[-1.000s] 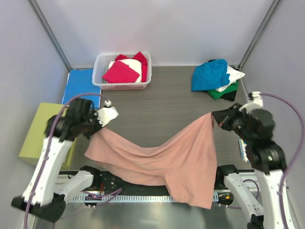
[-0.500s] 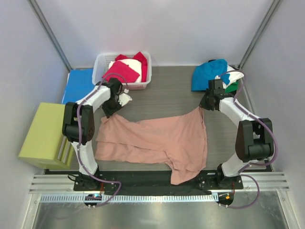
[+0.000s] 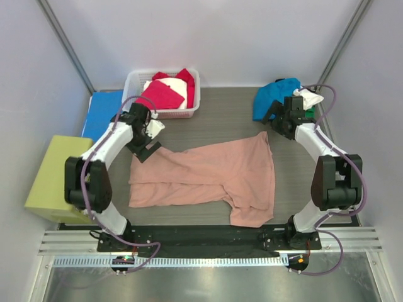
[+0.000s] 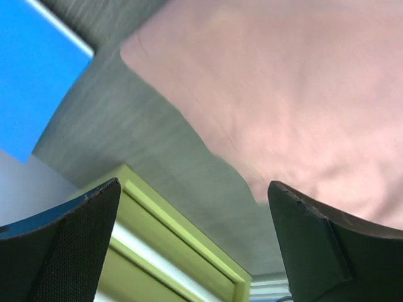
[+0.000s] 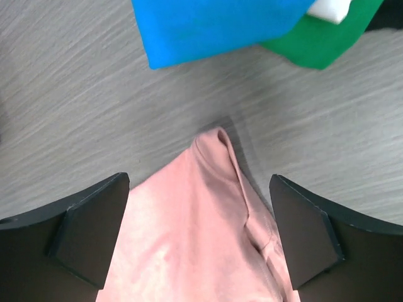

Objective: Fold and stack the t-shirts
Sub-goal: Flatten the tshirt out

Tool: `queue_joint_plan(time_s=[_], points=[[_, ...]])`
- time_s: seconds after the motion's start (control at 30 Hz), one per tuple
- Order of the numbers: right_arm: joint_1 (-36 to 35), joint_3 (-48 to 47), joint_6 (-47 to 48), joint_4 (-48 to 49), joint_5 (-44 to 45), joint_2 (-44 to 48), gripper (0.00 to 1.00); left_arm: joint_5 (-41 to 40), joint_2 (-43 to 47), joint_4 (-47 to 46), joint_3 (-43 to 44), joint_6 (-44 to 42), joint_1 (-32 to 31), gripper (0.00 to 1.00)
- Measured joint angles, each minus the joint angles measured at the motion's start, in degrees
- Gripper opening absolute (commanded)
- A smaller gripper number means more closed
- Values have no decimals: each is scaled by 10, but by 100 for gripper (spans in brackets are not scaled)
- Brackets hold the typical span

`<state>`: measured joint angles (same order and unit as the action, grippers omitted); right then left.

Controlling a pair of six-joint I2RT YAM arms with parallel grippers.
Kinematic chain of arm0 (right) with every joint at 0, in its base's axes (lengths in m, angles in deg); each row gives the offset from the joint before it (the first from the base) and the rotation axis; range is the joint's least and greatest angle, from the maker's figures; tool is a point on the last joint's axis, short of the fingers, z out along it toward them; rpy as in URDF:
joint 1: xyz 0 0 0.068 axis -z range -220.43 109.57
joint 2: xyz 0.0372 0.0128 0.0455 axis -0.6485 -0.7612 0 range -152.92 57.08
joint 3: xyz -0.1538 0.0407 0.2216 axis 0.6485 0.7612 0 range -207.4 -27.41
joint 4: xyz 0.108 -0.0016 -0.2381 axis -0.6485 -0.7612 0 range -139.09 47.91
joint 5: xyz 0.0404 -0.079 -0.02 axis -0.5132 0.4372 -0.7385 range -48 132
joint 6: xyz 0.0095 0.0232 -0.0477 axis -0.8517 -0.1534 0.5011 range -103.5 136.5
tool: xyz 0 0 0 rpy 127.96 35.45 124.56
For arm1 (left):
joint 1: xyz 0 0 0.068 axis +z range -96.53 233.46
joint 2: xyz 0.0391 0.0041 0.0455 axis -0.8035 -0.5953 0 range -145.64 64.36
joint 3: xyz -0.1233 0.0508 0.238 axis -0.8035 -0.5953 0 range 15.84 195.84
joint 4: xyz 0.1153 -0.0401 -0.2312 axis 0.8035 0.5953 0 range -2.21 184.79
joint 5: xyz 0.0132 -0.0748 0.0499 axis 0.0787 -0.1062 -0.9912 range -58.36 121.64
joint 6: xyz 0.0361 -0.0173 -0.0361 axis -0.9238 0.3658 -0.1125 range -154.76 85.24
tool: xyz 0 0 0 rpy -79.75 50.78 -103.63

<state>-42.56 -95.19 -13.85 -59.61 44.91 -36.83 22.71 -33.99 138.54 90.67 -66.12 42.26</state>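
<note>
Overhead, a pink t-shirt [image 3: 208, 179] is lying rumpled on the table [image 3: 214, 123], its long axis running left to right and one flap trailing toward the arm bases. The left gripper [image 3: 149, 148] is hovering just at the shirt's far-left corner, and the right gripper [image 3: 276, 124] is hovering just past its far-right corner, so each arm is sitting nearest its own corner. Both are standing wide apart and gripping nothing. Beyond the shirt's left half, a white basket [image 3: 130, 94] is holding a magenta shirt [image 3: 160, 95] and a white shirt [image 3: 184, 89]. Beyond the shirt's right corner, a blue shirt [image 3: 274, 97] is topping a loose pile.

Next, the left wrist camera is looking between two spread dark fingers [image 4: 63, 245]. The pink shirt's edge is running diagonally ahead of them, with bare table under the gap. A blue folder [image 4: 38, 82] and a yellow-green box [image 4: 176, 251] are showing on the side away from the shirt.

Finally, the right wrist camera is showing the shirt's corner pointing up between the open fingers, directly below them. The blue shirt and a green shirt [image 5: 315, 44] are lying past that corner, apart from it.

Judging from this, a fresh grasp at either far corner is looking like a short straight drop.
</note>
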Motion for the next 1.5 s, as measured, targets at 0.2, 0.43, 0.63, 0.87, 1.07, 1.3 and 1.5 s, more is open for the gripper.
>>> queue_joint_plan(time_s=[0.2,0.43,0.63,0.87,1.07,1.3,1.5], points=[[-1,82,-8,-18,-24,93,70,67,184,62,-54,5,-16,100],[-4,200,-17,-38,-50,254,67,71,189,66,-213,-7,-27,97],[-4,252,-20,-47,-68,263,63,61,144,41,-250,-6,-27,98],[-4,278,-24,-32,-88,220,61,61,133,26,-219,-3,-27,98],[-4,292,-26,-17,-98,186,61,66,137,17,-203,1,-27,99],[-4,292,-26,-6,-98,184,61,71,149,4,-217,12,-27,99],[-4,292,-23,-10,-95,184,61,73,151,3,-227,12,-27,99]])
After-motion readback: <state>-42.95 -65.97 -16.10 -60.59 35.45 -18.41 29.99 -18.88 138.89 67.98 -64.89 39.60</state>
